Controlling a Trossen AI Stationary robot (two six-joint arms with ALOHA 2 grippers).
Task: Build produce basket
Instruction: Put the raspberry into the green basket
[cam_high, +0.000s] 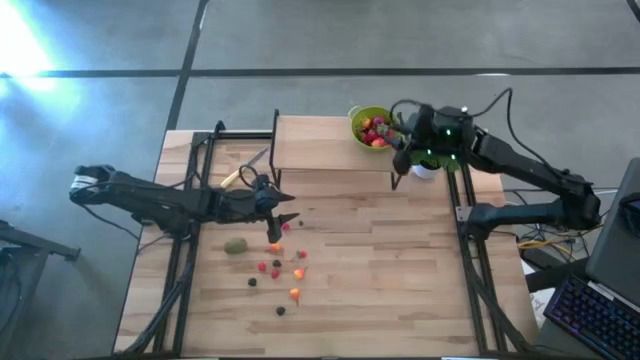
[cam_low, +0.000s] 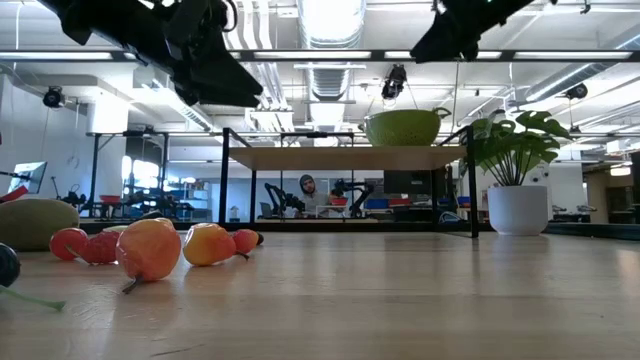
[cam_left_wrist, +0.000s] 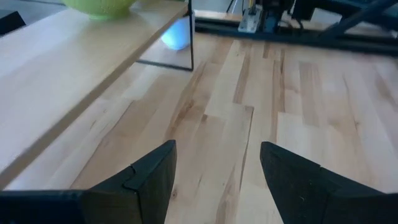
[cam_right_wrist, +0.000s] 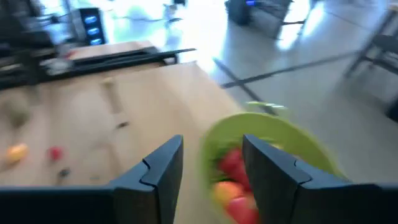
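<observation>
Lime-green produce basket (cam_high: 371, 127), holding red and orange fruits, sits on the raised shelf (cam_high: 320, 145) just beyond the right gripper (cam_high: 402, 135), fingers parted and empty. Left gripper (cam_high: 285, 221), fingers apart and empty, hovers beside loose produce (cam_high: 275, 267) scattered on the table (cam_high: 400, 280).

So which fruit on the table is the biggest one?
The brownish-green kiwi, lying alone at the left edge of the scattered fruit; the red, orange and dark berries beside it are far smaller.

Your high view looks straight down on the whole desk (cam_high: 400, 270). Your low view sits at desk height, facing the room. Both share the green basket (cam_high: 368, 126) on the raised shelf (cam_high: 320, 145); the right wrist view sees it close.
</observation>
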